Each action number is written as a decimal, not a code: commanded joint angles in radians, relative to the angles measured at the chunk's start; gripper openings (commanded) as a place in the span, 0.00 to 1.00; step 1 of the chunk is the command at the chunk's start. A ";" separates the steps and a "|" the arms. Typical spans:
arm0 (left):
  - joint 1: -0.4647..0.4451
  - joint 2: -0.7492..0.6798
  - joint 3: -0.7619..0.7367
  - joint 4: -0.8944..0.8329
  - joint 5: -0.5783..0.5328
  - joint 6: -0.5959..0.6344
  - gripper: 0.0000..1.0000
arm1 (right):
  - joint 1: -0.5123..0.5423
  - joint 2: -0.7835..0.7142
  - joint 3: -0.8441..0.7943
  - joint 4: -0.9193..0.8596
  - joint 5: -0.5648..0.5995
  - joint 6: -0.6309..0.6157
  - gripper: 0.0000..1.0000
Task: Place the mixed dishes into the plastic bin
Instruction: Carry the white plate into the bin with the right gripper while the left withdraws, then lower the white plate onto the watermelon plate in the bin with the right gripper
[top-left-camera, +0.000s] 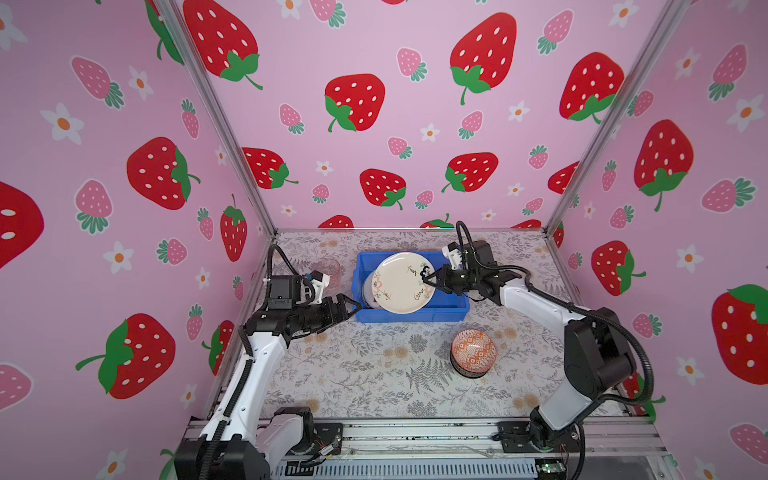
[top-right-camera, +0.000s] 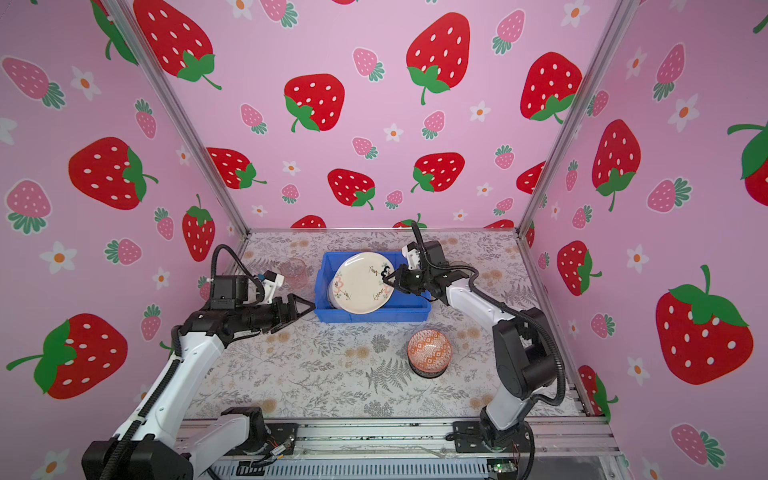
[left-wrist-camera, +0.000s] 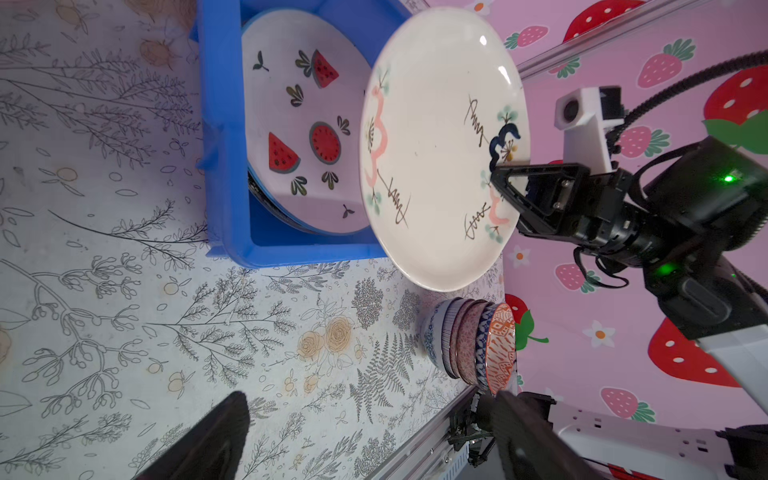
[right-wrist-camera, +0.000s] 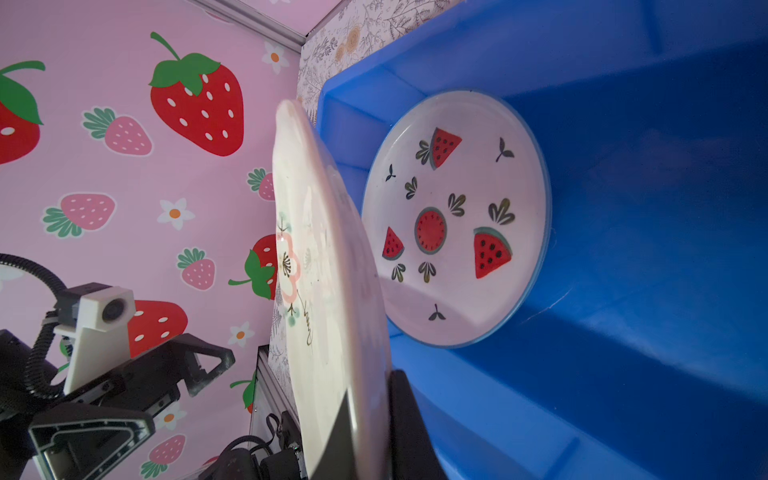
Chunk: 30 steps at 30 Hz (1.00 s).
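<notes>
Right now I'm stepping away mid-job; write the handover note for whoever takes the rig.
Right hand: shut on the rim of the floral plate, which is held tilted over the bin, not set down.
Left hand: open, empty, by the bin's left end.
Done: watermelon plate lies in the bin.
Left: lower and release the floral plate; then move the bowl stack, orange on top, on the table in front of the bin, and the glass cup behind the left arm.
</notes>
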 joint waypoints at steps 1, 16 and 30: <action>0.004 0.000 -0.001 0.049 -0.004 -0.002 0.94 | -0.005 0.018 0.078 0.109 -0.014 0.025 0.00; 0.016 0.030 -0.004 0.055 -0.002 -0.010 0.94 | -0.005 0.175 0.117 0.177 0.003 0.058 0.00; 0.028 0.048 -0.006 0.054 0.011 -0.010 0.94 | 0.022 0.301 0.206 0.218 -0.008 0.101 0.00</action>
